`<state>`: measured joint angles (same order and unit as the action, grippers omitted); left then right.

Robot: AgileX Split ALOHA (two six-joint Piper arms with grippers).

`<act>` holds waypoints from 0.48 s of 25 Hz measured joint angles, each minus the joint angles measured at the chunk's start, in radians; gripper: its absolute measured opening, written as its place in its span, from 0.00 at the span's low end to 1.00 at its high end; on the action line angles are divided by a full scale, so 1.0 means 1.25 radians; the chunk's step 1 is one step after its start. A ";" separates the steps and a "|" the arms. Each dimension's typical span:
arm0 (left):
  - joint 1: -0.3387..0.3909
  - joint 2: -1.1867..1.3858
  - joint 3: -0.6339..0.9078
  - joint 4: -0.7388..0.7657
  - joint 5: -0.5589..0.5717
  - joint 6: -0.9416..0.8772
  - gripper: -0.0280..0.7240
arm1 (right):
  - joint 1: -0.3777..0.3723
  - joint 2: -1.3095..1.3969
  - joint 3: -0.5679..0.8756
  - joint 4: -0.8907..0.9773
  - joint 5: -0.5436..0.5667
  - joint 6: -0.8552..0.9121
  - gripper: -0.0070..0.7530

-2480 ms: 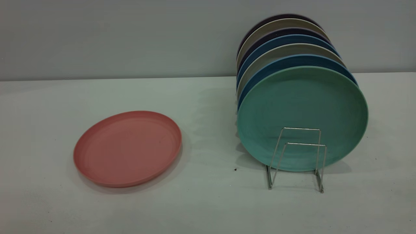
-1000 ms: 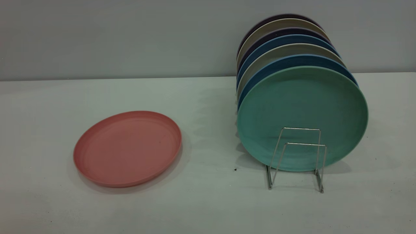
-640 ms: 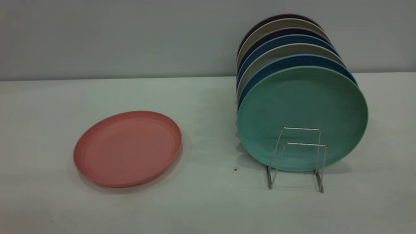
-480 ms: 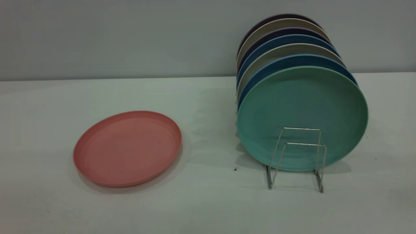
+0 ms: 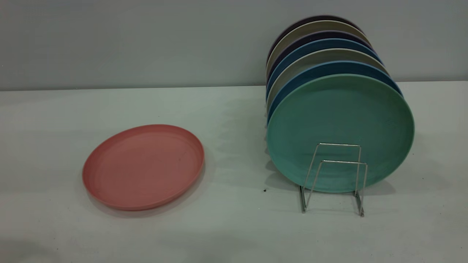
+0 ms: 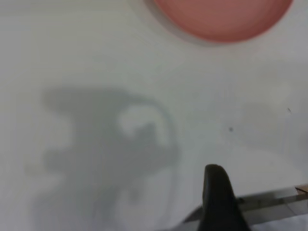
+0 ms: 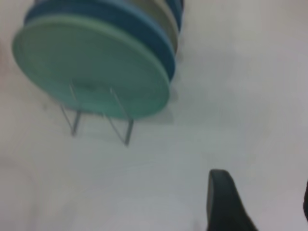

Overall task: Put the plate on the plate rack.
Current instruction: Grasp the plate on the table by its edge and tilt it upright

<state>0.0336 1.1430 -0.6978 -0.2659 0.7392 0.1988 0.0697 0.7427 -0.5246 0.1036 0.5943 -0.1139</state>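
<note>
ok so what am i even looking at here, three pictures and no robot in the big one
The large picture comes from a camera facing a table. On the table a salmon-pink plate lies flat, and to its right a silver wire plate rack holds a row of upright plates, a teal-green plate in front. Two wire loops at the front have no plate between them. The two small pictures come from cameras on the robot's two wrists, looking down. One shows the pink plate's edge and a dark finger of the left hand; the other shows the rack and a finger of the right hand. Neither hand holds anything; both hang above the table, outside the big picture.
</note>
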 joint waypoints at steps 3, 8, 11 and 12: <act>0.000 0.091 -0.006 -0.001 -0.080 0.012 0.66 | 0.000 0.103 0.000 -0.013 -0.024 -0.038 0.55; 0.000 0.259 -0.037 -0.001 -0.176 0.042 0.66 | 0.000 0.247 -0.001 -0.017 -0.093 -0.048 0.61; 0.000 0.372 -0.079 -0.002 -0.199 0.053 0.66 | 0.000 0.315 -0.006 -0.018 -0.134 -0.048 0.63; 0.000 0.401 -0.094 -0.004 -0.209 0.055 0.66 | 0.000 0.336 -0.012 -0.018 -0.146 -0.044 0.63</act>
<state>0.0336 1.6446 -0.8157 -0.2704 0.4781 0.2676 0.0697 1.1625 -0.5391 0.0808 0.4122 -0.1684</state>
